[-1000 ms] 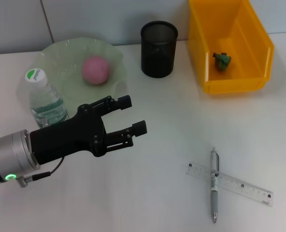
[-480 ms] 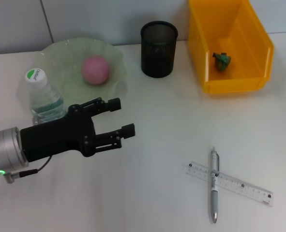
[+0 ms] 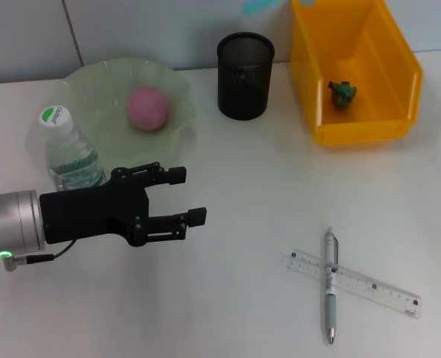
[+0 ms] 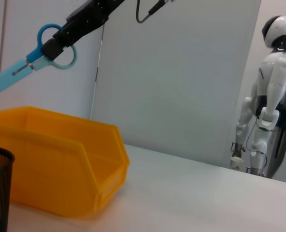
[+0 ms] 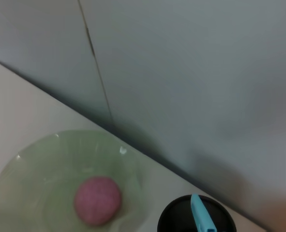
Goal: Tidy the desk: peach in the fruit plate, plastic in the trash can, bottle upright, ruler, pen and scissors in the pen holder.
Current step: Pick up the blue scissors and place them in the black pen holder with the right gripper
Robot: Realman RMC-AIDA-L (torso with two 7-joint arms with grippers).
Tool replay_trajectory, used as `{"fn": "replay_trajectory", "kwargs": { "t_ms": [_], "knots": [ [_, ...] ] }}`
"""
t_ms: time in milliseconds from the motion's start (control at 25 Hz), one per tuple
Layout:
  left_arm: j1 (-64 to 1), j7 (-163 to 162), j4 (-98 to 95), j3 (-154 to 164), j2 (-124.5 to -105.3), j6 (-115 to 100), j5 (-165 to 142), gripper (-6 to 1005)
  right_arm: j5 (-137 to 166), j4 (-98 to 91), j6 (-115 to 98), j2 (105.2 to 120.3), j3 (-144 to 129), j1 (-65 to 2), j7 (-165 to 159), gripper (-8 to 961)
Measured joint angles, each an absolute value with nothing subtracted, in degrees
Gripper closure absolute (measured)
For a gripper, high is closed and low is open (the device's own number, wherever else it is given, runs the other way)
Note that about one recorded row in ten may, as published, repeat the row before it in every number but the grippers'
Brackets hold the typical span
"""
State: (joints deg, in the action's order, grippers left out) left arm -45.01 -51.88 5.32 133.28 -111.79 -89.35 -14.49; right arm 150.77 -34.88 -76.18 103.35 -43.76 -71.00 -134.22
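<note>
Holding scissors (image 4: pixel 36 60) by the handle loops in my right gripper (image 4: pixel 67 34), blades above pen holder (image 3: pixel 245 74). Stiff, light, slippery plastic. Left gripper (image 3: pixel 181 195) idle, fingers apart, near bottle (image 3: pixel 69 153).

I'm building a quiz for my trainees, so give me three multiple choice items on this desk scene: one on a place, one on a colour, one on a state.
1. Where is the peach?
A. in the fruit plate
B. in the trash can
C. on the bare desk

2. What colour is the trash can?
A. black
B. yellow
C. green

3. How is the bottle?
A. lying down
B. upright
C. in the pen holder

Answers: 1 A, it sits inside the wavy rim. 2 B, its walls are bright yellow. 3 B, its cap faces up.
</note>
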Motion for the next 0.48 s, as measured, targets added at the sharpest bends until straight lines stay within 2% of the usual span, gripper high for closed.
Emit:
{"fn": "replay_trajectory", "kwargs": {
  "t_ms": [480],
  "knots": [
    [-45.2,-51.9,5.4,133.3,-112.05,-88.8,-14.5,191,150.9,-26.5,-68.1,103.67,-47.5,-71.2,-134.4,864]
  ]
}}
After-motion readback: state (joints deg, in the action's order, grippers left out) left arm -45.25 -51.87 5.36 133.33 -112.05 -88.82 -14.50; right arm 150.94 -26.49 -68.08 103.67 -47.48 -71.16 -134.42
